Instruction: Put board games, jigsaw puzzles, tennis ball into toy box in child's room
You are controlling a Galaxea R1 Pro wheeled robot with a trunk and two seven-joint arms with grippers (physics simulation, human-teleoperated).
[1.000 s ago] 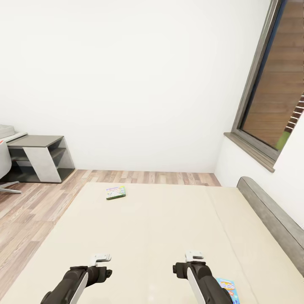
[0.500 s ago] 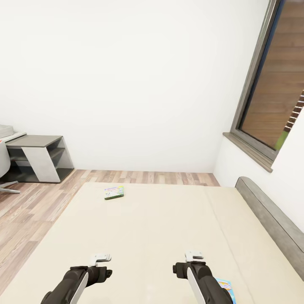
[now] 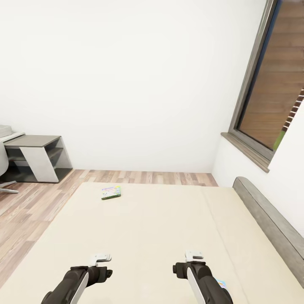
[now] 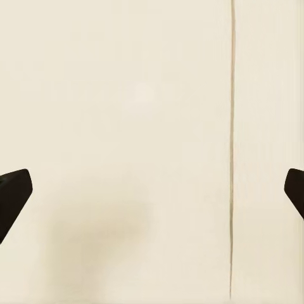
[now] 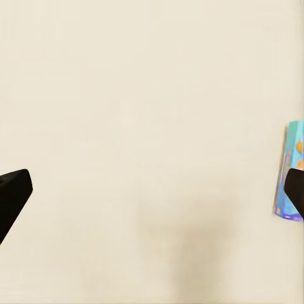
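The cream bed (image 3: 160,236) spreads out below me. A green-bordered board game (image 3: 111,192) lies flat near its far left corner. A blue board game (image 3: 221,282) with orange drawings peeks out beside my right arm (image 3: 202,278), which partly hides it. In the right wrist view this blue box (image 5: 290,171) lies beside one finger of my open right gripper (image 5: 152,190), not between the jaws. My left gripper (image 4: 152,190) hangs open over bare mattress, near the seam (image 4: 232,152) between its two sections. My left arm (image 3: 78,280) reaches in low on the left. The edge of a pale table shows at the far left, with a grey object on it.
A low dark grey cabinet (image 3: 38,158) stands against the white wall at the left, on wood-plank floor (image 3: 25,207). The grey headboard (image 3: 270,223) runs along the bed's right side, under a window with brown shutters (image 3: 274,84).
The whole view has shifted a little, so the camera moved: the green-bordered game sits slightly further left and more of the blue game is hidden. Both arms keep their pose.
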